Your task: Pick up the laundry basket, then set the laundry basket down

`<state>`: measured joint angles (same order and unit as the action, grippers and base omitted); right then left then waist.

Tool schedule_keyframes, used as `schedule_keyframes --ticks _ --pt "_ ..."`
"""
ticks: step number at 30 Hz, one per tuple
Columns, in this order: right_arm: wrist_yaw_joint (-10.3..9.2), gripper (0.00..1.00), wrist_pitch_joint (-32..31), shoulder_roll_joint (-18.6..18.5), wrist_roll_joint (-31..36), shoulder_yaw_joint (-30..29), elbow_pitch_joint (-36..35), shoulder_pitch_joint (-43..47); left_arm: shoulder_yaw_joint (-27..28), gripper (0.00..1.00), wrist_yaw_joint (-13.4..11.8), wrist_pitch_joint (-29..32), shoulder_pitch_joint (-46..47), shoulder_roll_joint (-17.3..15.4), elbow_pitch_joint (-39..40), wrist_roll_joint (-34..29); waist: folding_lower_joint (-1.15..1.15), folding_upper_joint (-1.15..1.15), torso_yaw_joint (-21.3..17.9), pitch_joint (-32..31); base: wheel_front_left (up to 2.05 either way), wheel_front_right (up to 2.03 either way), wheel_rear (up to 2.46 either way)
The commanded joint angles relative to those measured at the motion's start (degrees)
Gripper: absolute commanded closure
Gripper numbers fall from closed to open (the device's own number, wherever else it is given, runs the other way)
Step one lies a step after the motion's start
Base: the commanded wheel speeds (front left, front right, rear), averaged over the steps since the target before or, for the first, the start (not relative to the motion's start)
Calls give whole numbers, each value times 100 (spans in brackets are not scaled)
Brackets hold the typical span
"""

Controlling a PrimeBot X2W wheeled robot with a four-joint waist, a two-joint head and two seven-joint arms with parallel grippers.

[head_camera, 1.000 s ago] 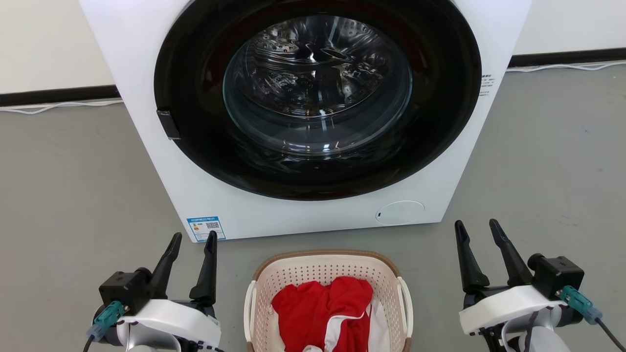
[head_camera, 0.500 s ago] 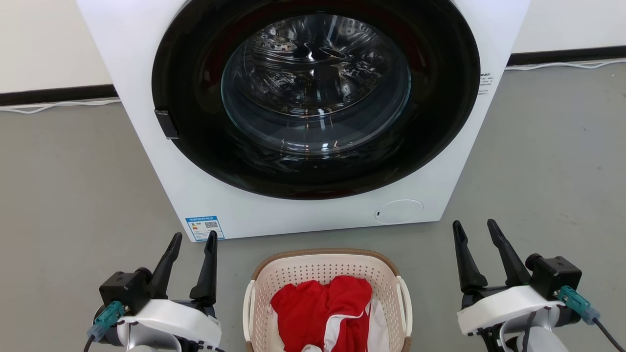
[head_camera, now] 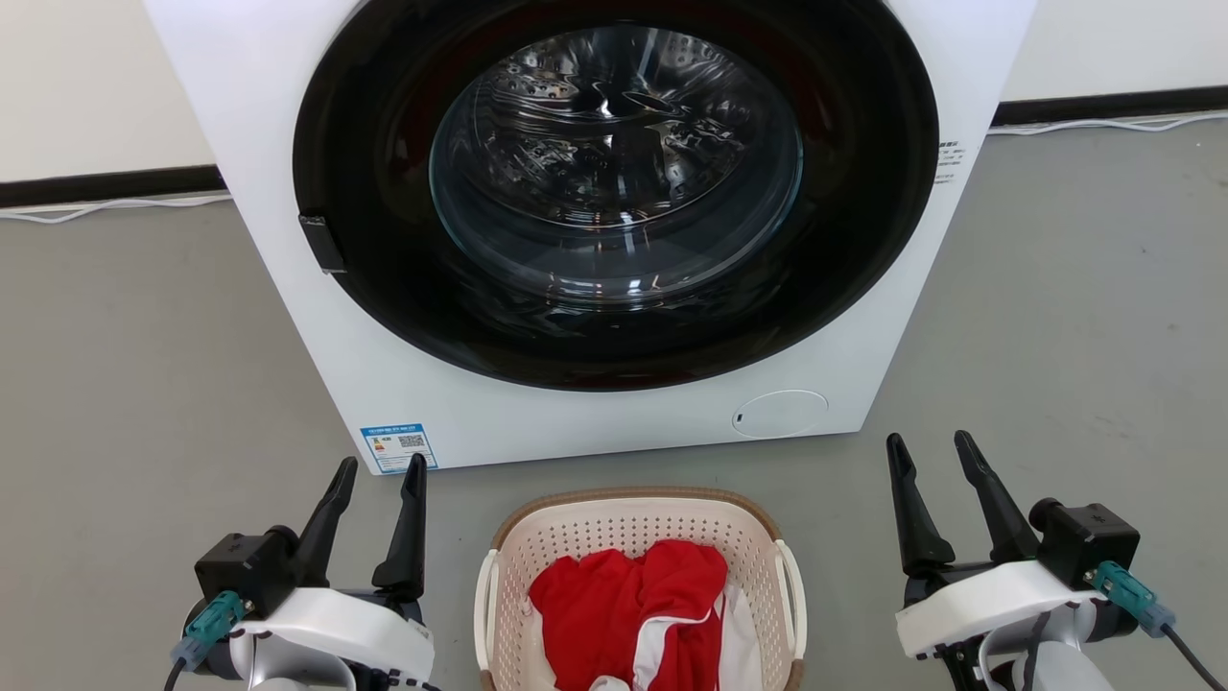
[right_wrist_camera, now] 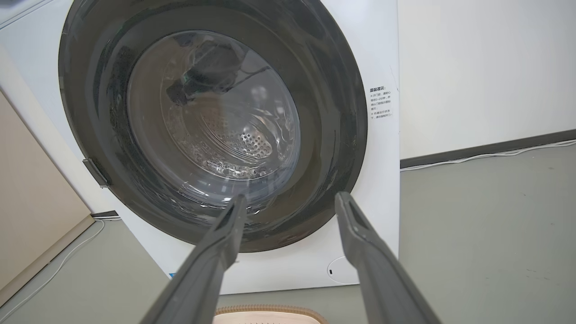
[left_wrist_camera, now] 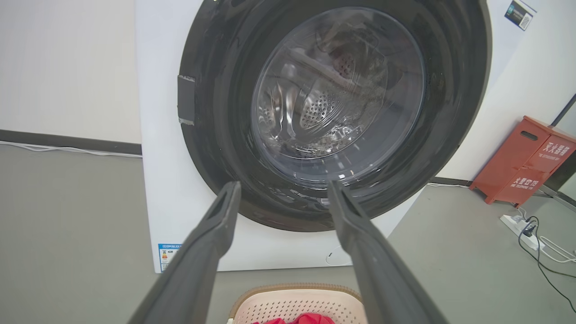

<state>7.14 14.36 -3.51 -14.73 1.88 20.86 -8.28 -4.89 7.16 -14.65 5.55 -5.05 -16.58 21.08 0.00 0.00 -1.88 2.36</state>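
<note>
While the laundry basket sits on the grey floor just on the near side of the white washer, a red garment heaped inside it, the left gripper and right gripper flank it (neither touching its white handles); both have their fingers spread wide; both hold nothing.

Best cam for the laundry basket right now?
Head view: the laundry basket sits centre-bottom, with its brown rim, perforated walls, both white handles and the red garment inside. Left wrist view catches the far rim and a strip of wall at its bottom edge; right wrist view, a sliver of rim.
</note>
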Motion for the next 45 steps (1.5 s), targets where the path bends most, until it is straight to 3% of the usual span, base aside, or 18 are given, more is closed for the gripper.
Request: schedule_keyframes --ticks 1,5,6,16,21,45 --pt "35 0 63 -2 38 139 -131 -148 174 0 33 -35 125 -44 134 -32 0 0 -3 1 0 0 0" --pt "35 0 63 -1 37 139 -132 -147 88 0 33 -35 120 -60 87 37 0 0 -15 11 0 0 0" --pt "-4 100 -2 4 -4 2 34 7 -101 100 -1 1 -9 -5 -88 44 0 0 -16 12 0 0 0" --pt "-4 100 -127 36 -426 -44 129 97 -38 100 1 117 -104 32 -216 430 13 0 -5 -13 0 0 0" --pt "-3 100 -208 37 -733 -76 97 103 11 100 2 200 -95 40 -201 711 1 0 3 -11 0 0 0" --pt "6 100 -621 43 -2282 -243 -75 124 262 100 9 624 -56 79 -103 2122 0 0 44 -56 0 0 0"
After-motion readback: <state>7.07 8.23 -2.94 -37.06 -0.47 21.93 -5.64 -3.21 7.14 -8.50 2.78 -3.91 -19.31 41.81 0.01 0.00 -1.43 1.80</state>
